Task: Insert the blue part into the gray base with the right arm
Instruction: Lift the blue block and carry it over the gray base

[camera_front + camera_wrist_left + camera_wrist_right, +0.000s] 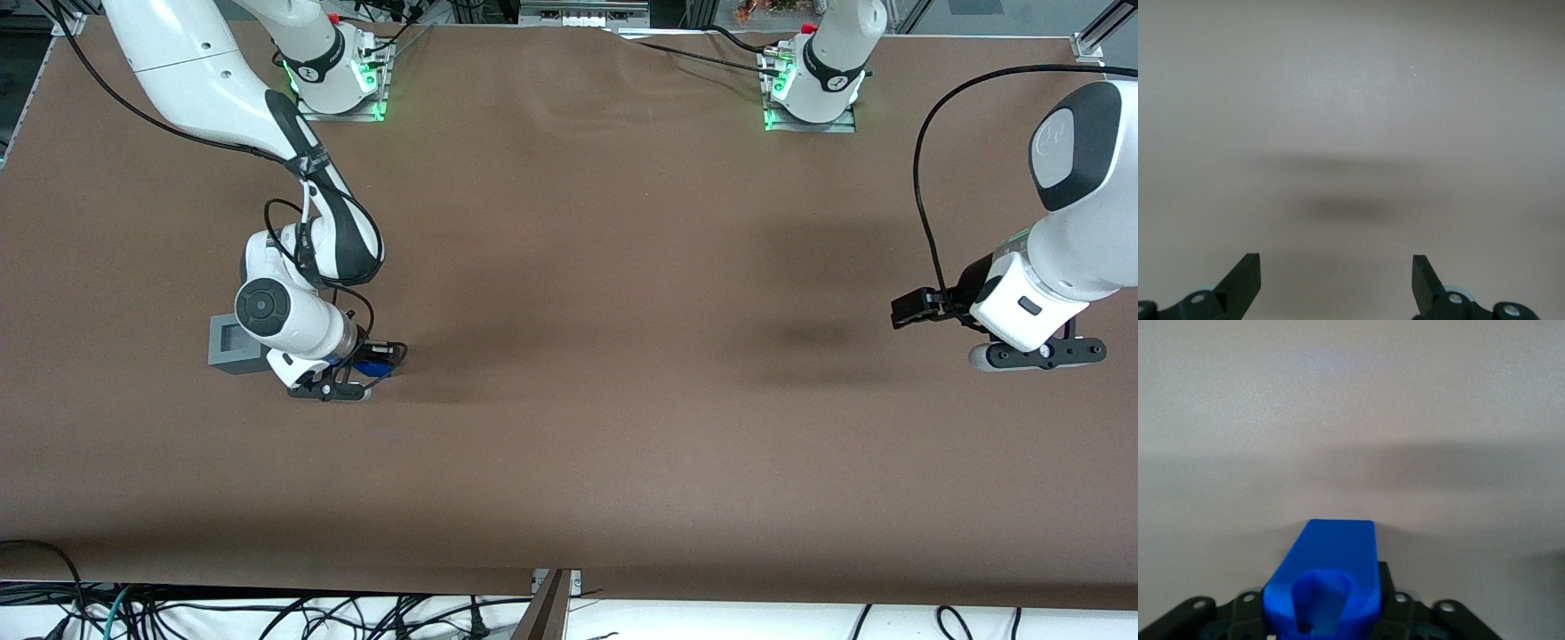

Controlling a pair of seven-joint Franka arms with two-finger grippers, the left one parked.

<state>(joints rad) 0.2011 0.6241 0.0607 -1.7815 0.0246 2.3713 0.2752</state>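
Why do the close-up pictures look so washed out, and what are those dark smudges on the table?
Both wrist views render the brown table pale and soft. The smudges are arm shadows, also seen in the front view. In the right wrist view, the pincer grips the blue part, which looks sharp and vivid.

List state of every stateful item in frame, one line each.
blue part: between the end effector's fingers, beside the gray base, not inserted.
gray base: upright on the table, recess facing up and empty.
end effector: low over the table beside the gray base, shut on the blue part.
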